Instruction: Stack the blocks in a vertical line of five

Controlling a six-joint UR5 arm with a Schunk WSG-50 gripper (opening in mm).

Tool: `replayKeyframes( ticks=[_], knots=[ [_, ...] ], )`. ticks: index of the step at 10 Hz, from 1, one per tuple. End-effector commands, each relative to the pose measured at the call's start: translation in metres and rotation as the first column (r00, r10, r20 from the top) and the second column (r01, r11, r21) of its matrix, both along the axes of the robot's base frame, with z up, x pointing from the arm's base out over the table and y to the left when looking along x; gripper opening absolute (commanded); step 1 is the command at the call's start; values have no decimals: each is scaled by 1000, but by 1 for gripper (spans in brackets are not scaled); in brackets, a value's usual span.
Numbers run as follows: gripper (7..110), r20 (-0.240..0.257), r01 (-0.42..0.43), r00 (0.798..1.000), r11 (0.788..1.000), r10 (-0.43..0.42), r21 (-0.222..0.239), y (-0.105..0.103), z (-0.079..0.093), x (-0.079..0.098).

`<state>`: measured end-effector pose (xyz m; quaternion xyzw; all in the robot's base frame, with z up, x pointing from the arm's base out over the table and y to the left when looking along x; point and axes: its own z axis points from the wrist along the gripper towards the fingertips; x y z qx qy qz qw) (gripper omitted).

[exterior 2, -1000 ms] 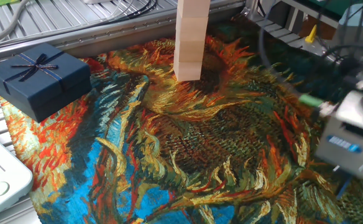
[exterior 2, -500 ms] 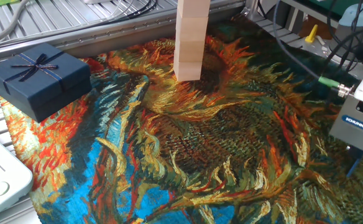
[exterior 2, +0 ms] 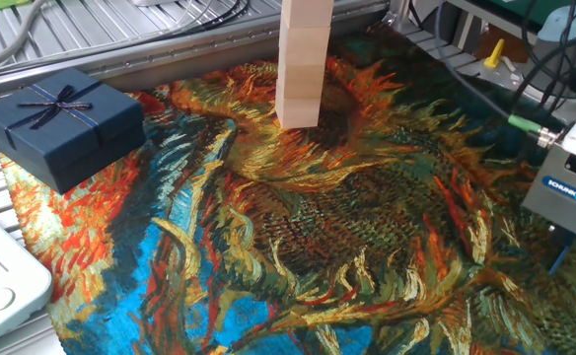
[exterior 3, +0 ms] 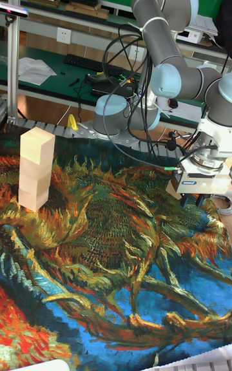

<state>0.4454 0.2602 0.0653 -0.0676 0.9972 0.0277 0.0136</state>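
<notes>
Stack of blocks [exterior 3: 36,168]: upright, four visible, well apart across the desk [exterior 3: 96,268] from me.
My pincer [exterior 3: 192,201]: low; jaws hidden, grip state unclear.

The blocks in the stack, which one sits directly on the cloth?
The bottom block of the stack; the others rest on blocks, the top block highest.
</notes>
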Motion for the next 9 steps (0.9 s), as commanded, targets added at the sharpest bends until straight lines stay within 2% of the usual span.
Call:
replayKeyframes(
  ticks=[1, 3, 4, 6, 7, 8, 9],
  knots=[
    [44, 42, 96, 994, 993, -99, 69, 15, 3, 14],
    [44, 40, 72, 997, 996, -70, -47, -14, 1, 10],
    [44, 15, 68, 998, 995, -67, -72, -19, 1, 4],
    [44, 10, 56, 998, 996, -55, -71, -19, 1, 3],
    [44, 14, 57, 998, 996, -57, -63, -17, 1, 4],
    [44, 17, 76, 997, 997, -75, -35, -10, 1, 5],
    [44, 15, 90, 996, 995, -89, -33, -10, 1, 4]
  ],
)
